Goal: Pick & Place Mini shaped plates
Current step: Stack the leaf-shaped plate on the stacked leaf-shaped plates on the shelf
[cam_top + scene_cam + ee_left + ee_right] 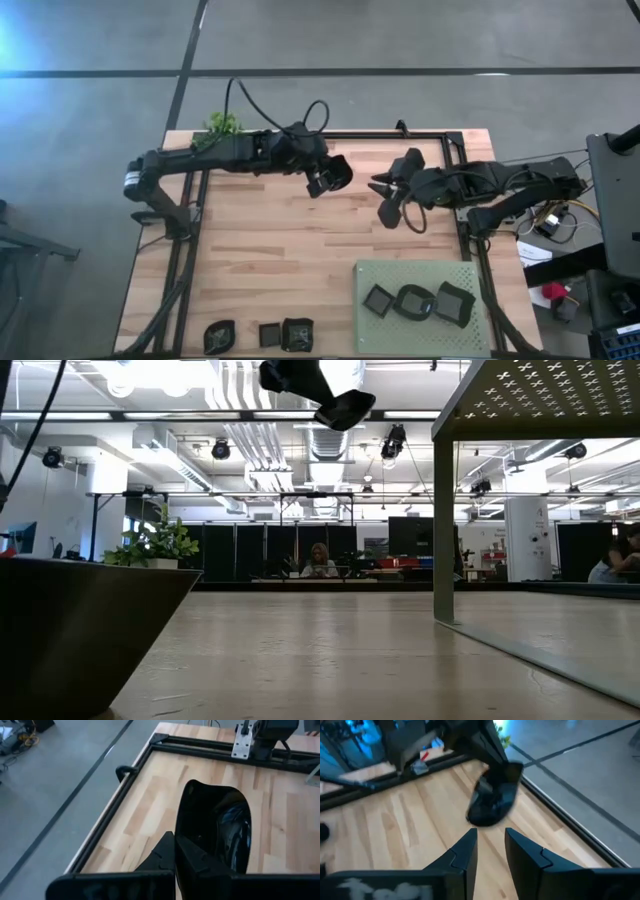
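Note:
My left gripper (pixel 328 180) is over the middle of the table, raised, and shut on one black glossy mini plate (pixel 217 827); the low view shows it high above the wood (pixel 340 405). My right gripper (pixel 383 196) hangs open just right of it, its fingers (pixel 487 845) facing the held plate (pixel 492 802) without touching. Three mini plates (pixel 412 302) lie flat on the green perforated mat (pixel 420 275). Three more (pixel 270 335) rest on the wood by the near edge, left of the mat. My left gripper pinches the held plate by its rim (pixel 185 847), one finger (pixel 162 852) on each face. The plate stands on edge in the hold and sticks out beyond the fingertips. It is lifted clear of the table.
A black rail frame (pixel 185 210) runs around the wooden table. A small green plant (pixel 222 125) stands at the far left corner. A dark dish edge (pixel 80 630) fills the low view's near left. People sit far off in the room (pixel 320 565).

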